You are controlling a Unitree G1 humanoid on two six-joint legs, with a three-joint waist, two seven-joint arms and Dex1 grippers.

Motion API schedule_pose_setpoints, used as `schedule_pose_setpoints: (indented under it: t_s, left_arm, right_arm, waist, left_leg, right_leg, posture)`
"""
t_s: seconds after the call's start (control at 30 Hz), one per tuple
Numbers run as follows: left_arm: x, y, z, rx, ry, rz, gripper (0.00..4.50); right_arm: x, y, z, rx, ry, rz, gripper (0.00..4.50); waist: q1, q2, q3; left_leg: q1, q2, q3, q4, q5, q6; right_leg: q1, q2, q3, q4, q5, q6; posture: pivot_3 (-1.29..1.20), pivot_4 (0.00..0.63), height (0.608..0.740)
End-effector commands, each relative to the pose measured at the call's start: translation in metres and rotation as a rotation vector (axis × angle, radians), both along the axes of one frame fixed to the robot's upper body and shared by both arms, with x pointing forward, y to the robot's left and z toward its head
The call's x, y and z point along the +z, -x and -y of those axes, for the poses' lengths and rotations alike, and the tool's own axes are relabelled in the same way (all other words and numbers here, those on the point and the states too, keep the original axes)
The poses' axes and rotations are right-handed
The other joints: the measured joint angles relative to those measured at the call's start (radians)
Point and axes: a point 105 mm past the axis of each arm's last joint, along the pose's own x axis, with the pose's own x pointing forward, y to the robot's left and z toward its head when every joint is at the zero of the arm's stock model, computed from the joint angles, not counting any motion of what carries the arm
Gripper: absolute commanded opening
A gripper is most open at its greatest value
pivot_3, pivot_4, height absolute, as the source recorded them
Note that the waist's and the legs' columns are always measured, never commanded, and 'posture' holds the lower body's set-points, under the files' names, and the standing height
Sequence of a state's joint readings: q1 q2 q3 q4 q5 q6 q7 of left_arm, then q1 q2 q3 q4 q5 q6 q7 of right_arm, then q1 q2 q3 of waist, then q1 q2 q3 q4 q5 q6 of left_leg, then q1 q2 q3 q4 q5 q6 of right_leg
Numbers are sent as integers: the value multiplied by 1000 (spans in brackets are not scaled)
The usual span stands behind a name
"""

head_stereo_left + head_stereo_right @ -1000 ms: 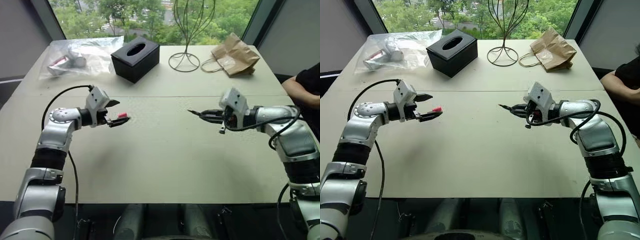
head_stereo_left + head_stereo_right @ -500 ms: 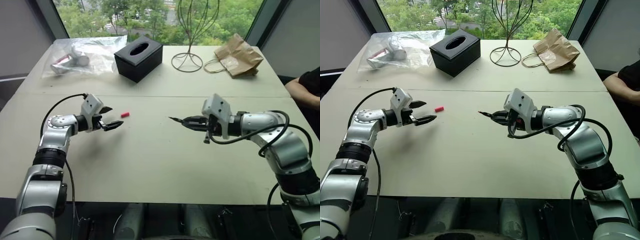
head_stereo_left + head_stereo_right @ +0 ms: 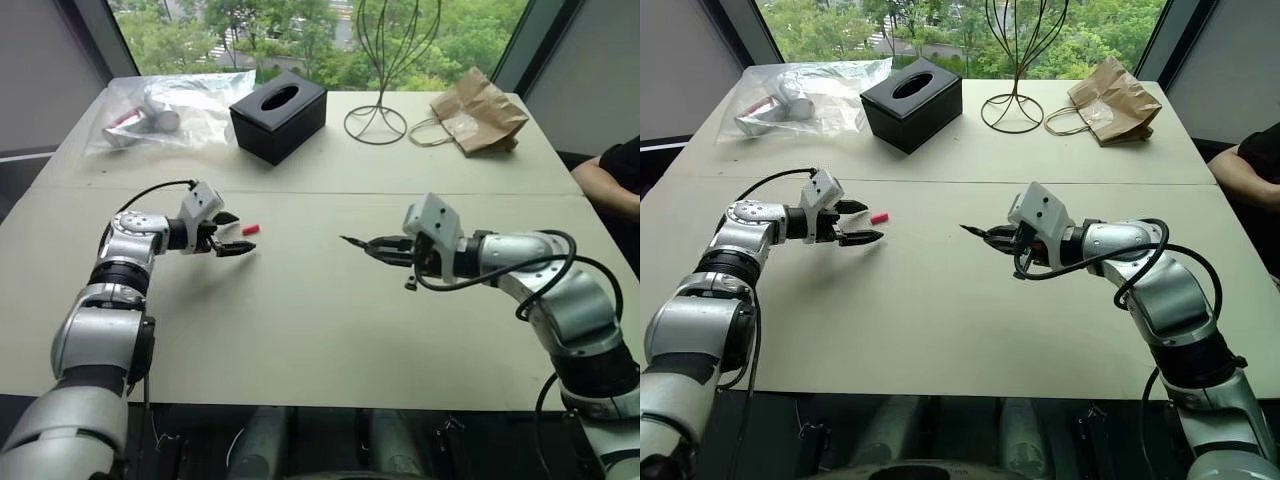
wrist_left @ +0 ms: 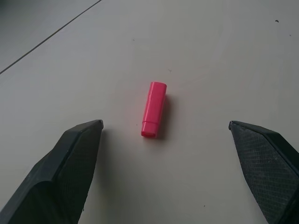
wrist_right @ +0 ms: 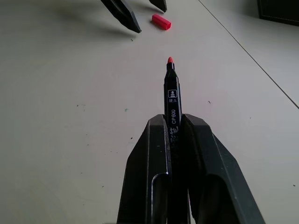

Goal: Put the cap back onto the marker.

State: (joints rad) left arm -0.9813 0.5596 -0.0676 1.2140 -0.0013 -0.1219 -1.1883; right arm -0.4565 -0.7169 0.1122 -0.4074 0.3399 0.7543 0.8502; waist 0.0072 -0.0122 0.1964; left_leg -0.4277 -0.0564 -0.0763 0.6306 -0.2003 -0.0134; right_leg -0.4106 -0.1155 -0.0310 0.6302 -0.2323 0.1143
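Observation:
The cap (image 4: pixel 153 109), a small pink-red cylinder, lies flat on the beige table (image 3: pixel 300 320) left of centre. My left gripper (image 3: pixel 238 234) is open just above the table. In the left wrist view its two black fingers (image 4: pixel 77 154) stand wide on either side of the cap, a little short of it and not touching. My right gripper (image 3: pixel 385 248) is shut on the marker (image 5: pixel 171 88), a thin black pen. Its bare red tip points left toward the cap (image 5: pixel 161 21), well short of it.
At the far side of the table stand a black tissue box (image 3: pixel 278 116), a wire stand (image 3: pixel 376 120), a crumpled brown paper bag (image 3: pixel 478 112) and a clear plastic bag (image 3: pixel 160 110) holding items. A person's arm (image 3: pixel 610 180) rests at the right edge.
My left gripper has sunk toward the table, still open, and now is just short of the cap lying there. My right gripper has carried the marker leftward toward the table's middle.

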Motion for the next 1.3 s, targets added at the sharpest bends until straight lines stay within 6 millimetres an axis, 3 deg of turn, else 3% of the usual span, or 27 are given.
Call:
schedule_pose_setpoints:
  t_s: [0.03, 0.27, 0.37, 0.47, 0.97, 1.07, 1.17, 1.3]
  left_arm:
    - [11, -6, 4, -12, -19, 43, 4500]
    - [0, -5, 11, -3, -8, 17, 4500]
    - [-4, -4, 13, -9, -3, 6, 3687]
    - [-6, -3, 13, -11, -11, -1, 2216]
    - [-14, -2, 18, -15, -25, -21, 2216]
    - [-15, -1, 19, -19, -18, -32, 1415]
    - [-15, -1, 19, -20, -17, -34, 27]
    - [-16, -2, 21, -19, -13, -32, 27]
  right_arm:
    - [14, 5, -2, 13, -17, 57, 60]
    - [16, 5, -4, 6, -28, 64, 60]
    - [17, 5, -4, 4, -30, 65, 0]
    - [17, 5, -4, 1, -30, 65, 0]
    - [15, 4, -4, -4, -36, 63, 0]
    - [15, 4, -3, -8, -37, 62, 0]
    - [16, 3, -2, -14, -40, 62, 0]
    - [16, 3, -2, -19, -43, 60, 0]
  waist:
    - [1, 0, 0]
    - [2, 0, 0]
    - [4, 0, 0]
    - [4, 0, 0]
    - [6, 0, 0]
    - [5, 0, 0]
    - [5, 0, 0]
    - [5, 0, 0]
  left_leg:
    - [0, 0, 0, 0, 0, 0]
    - [0, 0, 0, 0, 0, 0]
    - [0, 0, -1, 1, 0, 0]
    - [0, 0, 0, 1, 0, 0]
    - [1, 0, -2, 2, 0, 0]
    - [1, 0, -2, 2, 0, 0]
    - [1, 0, -2, 1, 0, 0]
    - [1, 0, -2, 1, 0, 0]
  right_leg:
    - [0, 0, 0, 0, 0, 0]
    - [0, 0, 0, 0, 0, 0]
    - [1, 0, 0, 0, 0, 0]
    - [1, 0, 0, 0, 0, 0]
    - [2, 0, 0, 0, 0, 1]
    - [2, 0, 0, 0, 0, 1]
    - [2, 0, 0, 0, 0, 1]
    - [2, 0, 0, 0, 0, 1]
  posture:
    - [0, 150, 740]
    - [0, 150, 740]
    - [0, 150, 740]
    - [0, 150, 740]
    - [0, 150, 740]
    - [0, 150, 740]
    - [0, 150, 740]
    - [0, 150, 740]
